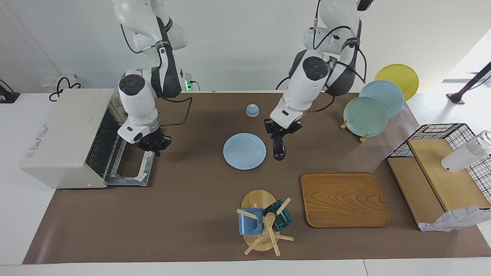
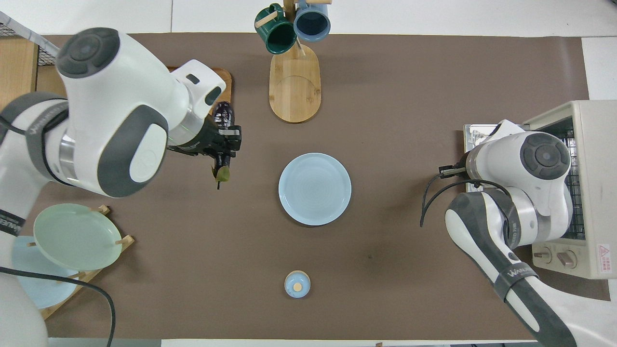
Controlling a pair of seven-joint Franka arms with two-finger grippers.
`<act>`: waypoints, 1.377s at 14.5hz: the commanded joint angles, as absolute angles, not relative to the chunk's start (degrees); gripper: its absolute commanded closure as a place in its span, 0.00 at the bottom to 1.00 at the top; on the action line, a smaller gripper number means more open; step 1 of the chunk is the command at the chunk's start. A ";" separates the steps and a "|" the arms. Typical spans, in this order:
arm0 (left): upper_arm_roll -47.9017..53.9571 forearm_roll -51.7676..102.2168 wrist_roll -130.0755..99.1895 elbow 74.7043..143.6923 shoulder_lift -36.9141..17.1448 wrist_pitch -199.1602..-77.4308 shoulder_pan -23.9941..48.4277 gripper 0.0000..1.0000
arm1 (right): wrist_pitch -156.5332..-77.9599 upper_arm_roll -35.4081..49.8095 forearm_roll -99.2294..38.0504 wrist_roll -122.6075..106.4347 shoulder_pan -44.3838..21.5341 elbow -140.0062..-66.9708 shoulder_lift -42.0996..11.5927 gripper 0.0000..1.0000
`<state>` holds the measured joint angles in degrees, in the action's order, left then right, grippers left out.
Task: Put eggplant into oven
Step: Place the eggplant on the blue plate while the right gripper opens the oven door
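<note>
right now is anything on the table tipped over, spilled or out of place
Nothing stands out. The eggplant hangs from the left gripper beside the blue plate; the oven door lies open under the shut right gripper. No spills.

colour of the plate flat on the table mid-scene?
Light blue plate, plain; clearest in the overhead view.

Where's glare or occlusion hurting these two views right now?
Facing view: window light blows out the corner past the wire basket; the eggplant in the left gripper reads clearly, with small highlights. Overhead view: the left arm's wrist hides most of the wooden tray; the right gripper is partly hidden under its own arm.
</note>
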<state>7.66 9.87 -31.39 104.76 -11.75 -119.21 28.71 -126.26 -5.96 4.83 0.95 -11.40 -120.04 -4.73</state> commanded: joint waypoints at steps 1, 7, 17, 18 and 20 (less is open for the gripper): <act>6.59 10.90 -35.58 109.86 -12.29 -127.86 33.38 1.00 | -120.09 -6.42 3.60 0.62 -10.55 -116.38 -4.14 1.00; 6.42 10.81 -38.50 109.86 -18.54 -133.77 37.35 1.00 | -112.06 -6.42 3.52 0.62 -10.11 -113.82 -2.64 0.00; 6.42 10.81 -35.96 109.60 -18.90 -133.95 36.65 0.00 | -112.94 -6.33 2.37 -2.37 -10.72 -113.91 -2.64 0.00; 6.33 10.81 -35.43 109.51 -18.20 -133.34 36.22 0.00 | -113.03 -6.33 2.11 -2.37 -10.72 -113.91 -2.72 0.00; 6.33 10.72 -34.55 108.90 -15.05 -128.61 32.98 0.00 | -113.29 -6.33 1.06 -2.29 -10.81 -113.91 -2.72 0.00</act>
